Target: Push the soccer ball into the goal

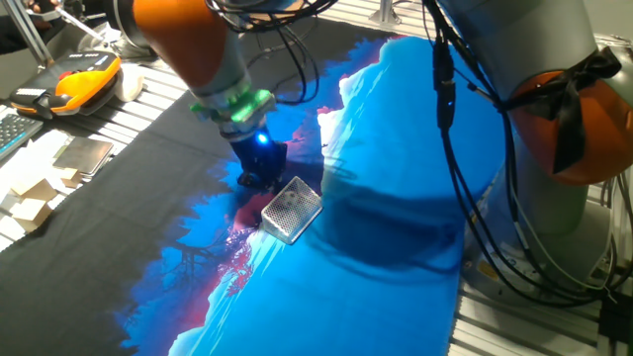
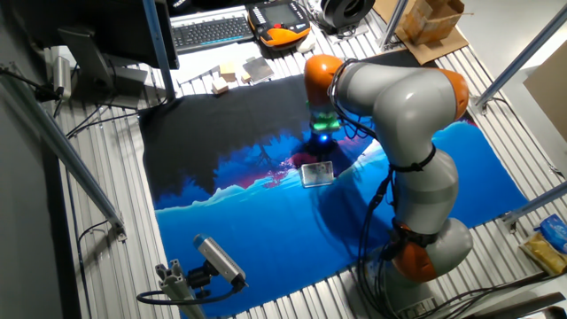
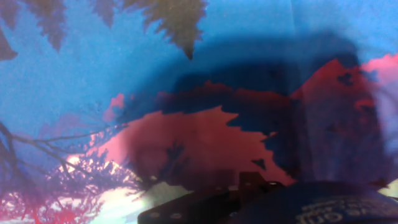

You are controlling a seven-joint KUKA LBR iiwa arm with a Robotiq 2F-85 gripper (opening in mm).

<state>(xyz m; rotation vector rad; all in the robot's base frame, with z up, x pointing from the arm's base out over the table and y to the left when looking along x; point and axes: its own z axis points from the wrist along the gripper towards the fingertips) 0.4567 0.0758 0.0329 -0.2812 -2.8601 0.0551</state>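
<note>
The goal (image 1: 290,210) is a small white wire-mesh box lying on the blue and red printed mat, and it also shows in the other fixed view (image 2: 316,174). My gripper (image 1: 259,180) is low over the mat, just behind and left of the goal and very close to it. In the other fixed view the gripper (image 2: 321,149) sits under the green-lit wrist, just beyond the goal. The soccer ball shows faintly through the mesh, inside the goal. The hand view shows only mat, with dark gripper parts (image 3: 205,208) along the bottom edge. The jaws' gap cannot be made out.
The printed mat (image 1: 396,148) covers the table. An orange teach pendant (image 1: 84,79), small blocks (image 1: 30,198) and a keyboard (image 2: 213,31) lie past the mat's far edge. The robot base and cables (image 1: 554,198) stand at the right. A camera mount (image 2: 217,261) stands at the mat's near edge.
</note>
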